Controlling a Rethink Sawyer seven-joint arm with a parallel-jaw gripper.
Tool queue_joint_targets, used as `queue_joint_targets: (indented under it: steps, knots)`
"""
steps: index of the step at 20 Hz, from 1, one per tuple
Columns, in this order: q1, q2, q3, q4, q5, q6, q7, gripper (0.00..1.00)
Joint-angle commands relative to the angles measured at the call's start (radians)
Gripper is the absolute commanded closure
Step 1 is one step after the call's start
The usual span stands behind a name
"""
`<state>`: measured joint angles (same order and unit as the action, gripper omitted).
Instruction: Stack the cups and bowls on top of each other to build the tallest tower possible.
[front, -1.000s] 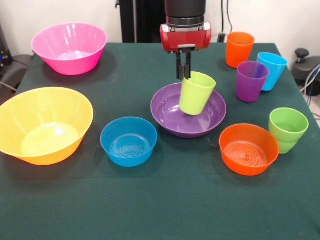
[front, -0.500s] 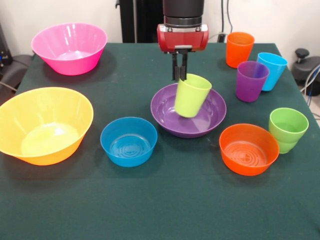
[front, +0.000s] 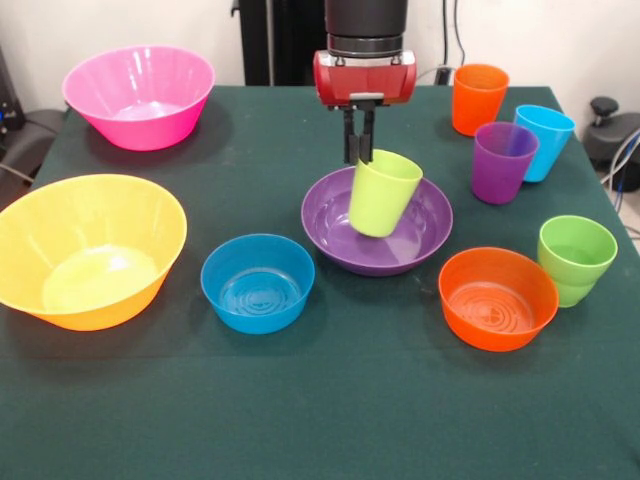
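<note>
Front view: my gripper (front: 359, 152) is clamped on the rim of the lime-yellow cup (front: 383, 193), one finger inside the wall and one outside. The cup hangs tilted, mouth up, over the wide purple bowl (front: 340, 238); I cannot tell whether its base touches the bowl. Small blue bowl (front: 258, 283) sits just beside the purple bowl, orange bowl (front: 498, 298) on its other side. Pink bowl (front: 139, 96) and yellow-orange bowl (front: 88, 249) stand well apart. Orange (front: 479, 98), purple (front: 503, 162), light blue (front: 544, 141) and green (front: 576, 259) cups stand upright.
</note>
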<state>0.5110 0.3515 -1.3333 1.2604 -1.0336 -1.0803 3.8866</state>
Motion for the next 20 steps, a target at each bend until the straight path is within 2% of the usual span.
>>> queue_joint_targets:
  steps: [1,20]
  knots:
    - [-0.025,0.011,0.208,-0.082,0.004,0.048,-0.205,1.0]
    - [-0.026,0.0,0.233,-0.091,-0.036,0.037,-0.192,1.0]
